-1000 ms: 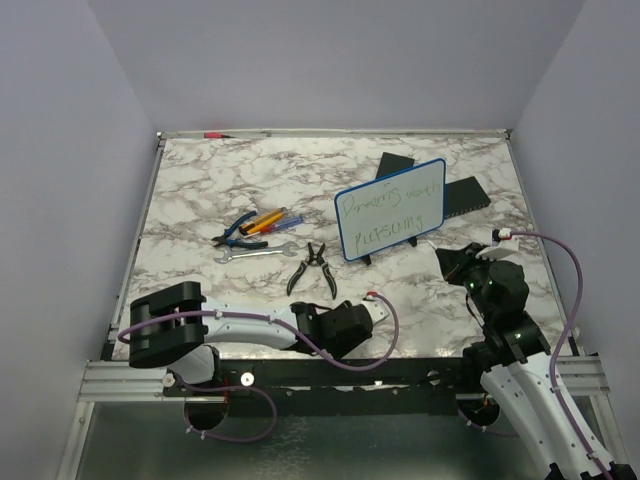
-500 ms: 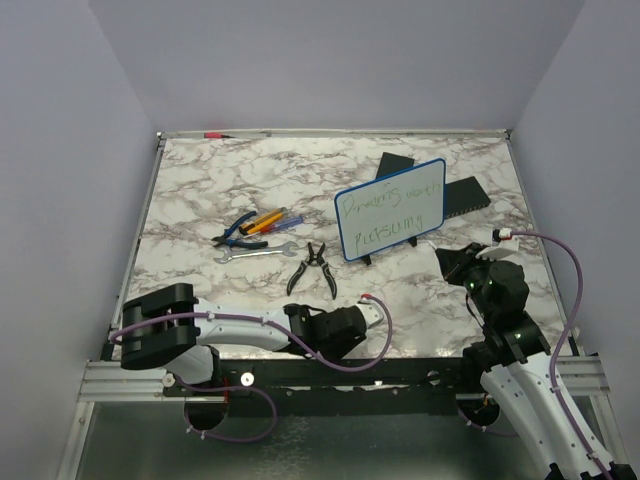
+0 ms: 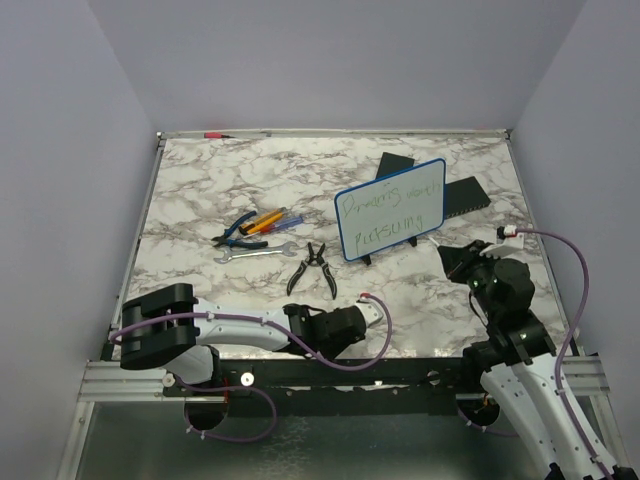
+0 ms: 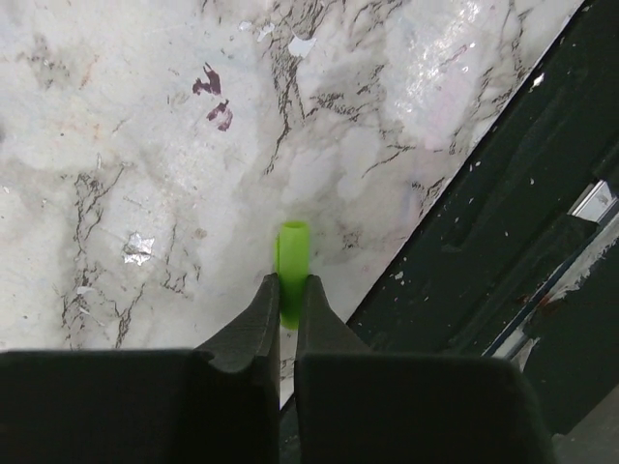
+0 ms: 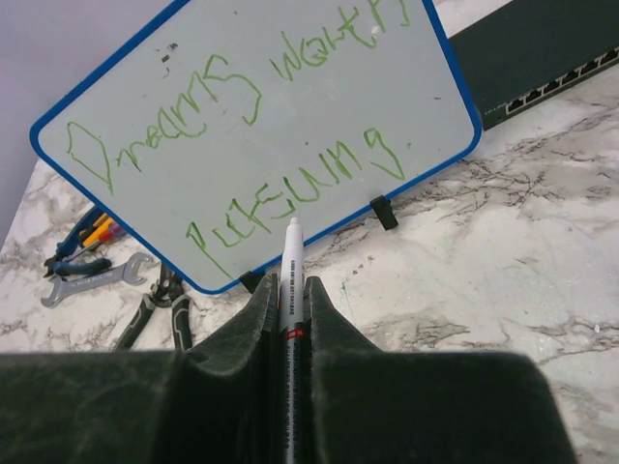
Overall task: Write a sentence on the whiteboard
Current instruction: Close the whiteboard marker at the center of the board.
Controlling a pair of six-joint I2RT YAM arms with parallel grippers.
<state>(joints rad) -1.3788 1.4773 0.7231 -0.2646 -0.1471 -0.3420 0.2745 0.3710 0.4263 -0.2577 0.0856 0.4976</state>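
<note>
Top view: the whiteboard (image 3: 425, 205) stands just ahead and a bit left of the right gripper (image 3: 452, 262), way nearer to it than to the left gripper (image 3: 368, 314). Left wrist: fingers pinching a green cap (image 4: 292, 253), board nowhere in sight. Right wrist: fingers clamped on a marker (image 5: 291, 253), long axis aimed straight at the board's bottom edge, the sentence (image 5: 290, 145) just past the tip.

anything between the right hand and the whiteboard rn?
Only bare marble table, clearest in the right wrist view. The marker gripped in the right hand points across that stretch toward the whiteboard.
</note>
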